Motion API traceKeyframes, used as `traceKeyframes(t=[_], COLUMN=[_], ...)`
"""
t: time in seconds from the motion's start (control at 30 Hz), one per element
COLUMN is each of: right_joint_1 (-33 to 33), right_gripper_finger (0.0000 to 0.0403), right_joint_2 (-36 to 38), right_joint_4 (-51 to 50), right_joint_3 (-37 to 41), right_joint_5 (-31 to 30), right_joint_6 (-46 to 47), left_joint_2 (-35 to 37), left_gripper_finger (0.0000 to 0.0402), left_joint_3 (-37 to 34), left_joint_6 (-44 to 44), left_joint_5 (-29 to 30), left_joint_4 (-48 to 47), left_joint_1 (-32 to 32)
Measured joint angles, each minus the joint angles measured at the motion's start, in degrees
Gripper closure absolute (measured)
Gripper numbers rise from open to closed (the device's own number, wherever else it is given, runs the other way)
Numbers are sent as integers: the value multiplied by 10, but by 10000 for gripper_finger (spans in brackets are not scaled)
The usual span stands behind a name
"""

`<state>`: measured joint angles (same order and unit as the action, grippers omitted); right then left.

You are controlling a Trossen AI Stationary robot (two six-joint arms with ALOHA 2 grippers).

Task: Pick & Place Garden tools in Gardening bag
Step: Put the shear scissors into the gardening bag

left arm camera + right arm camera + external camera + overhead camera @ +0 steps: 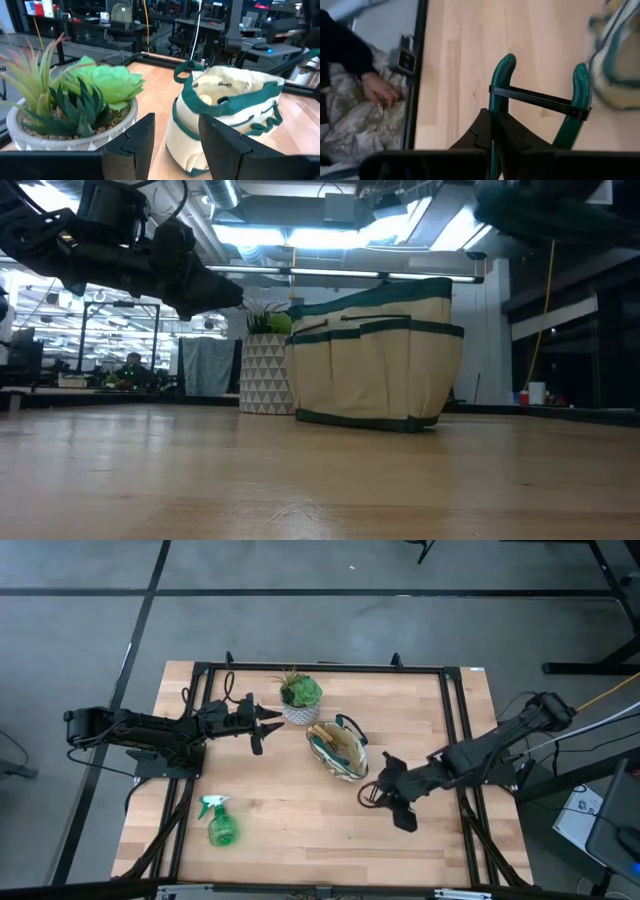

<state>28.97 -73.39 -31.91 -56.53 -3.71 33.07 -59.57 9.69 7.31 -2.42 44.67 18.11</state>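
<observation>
The tan gardening bag with dark green trim stands upright at the table's middle; it also shows in the low view. A light wooden handle end shows inside it. My right gripper, just right of the bag, is shut on a pruner with green handles. My left gripper is open and empty in the air, left of the potted plant. The translucent green spray bottle stands upright at the near left. My right gripper pinches one green handle of the pruner between its two shut fingers. The two handles, joined by a black band, reach out past the fingertips, along the fingers. The pruner's blade end is hidden behind the gripper. No part of it shows on the table in the low view.
The plant in its white pot stands just left of and behind the bag. A black frame runs round the table's edges. A person's hand shows beyond the table's edge. Bare wood lies along the near side.
</observation>
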Motion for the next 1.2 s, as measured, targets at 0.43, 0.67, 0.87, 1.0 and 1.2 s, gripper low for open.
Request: traceKeyframes(t=[0.43, 0.67, 0.87, 1.0, 1.2], right_joint_1=[-14, -64, -115, -152, -198], right_gripper_finger=[397, 397, 397, 400, 403], right_joint_2=[37, 36, 36, 36, -1], right_joint_4=[63, 127, 148, 156, 286], right_joint_3=[0, 0, 0, 0, 0], right_joint_5=[-211, -221, -215, -185, -52], right_joint_6=[-208, -310, -349, -350, -372], left_joint_2=[0, 0, 0, 0, 0], left_gripper_finger=[253, 253, 253, 253, 253], left_joint_3=[0, 0, 0, 0, 0], left_joint_6=[0, 0, 0, 0, 0], left_joint_5=[0, 0, 0, 0, 0], left_joint_4=[1, 1, 1, 1, 1], left_joint_1=[0, 0, 0, 0, 0])
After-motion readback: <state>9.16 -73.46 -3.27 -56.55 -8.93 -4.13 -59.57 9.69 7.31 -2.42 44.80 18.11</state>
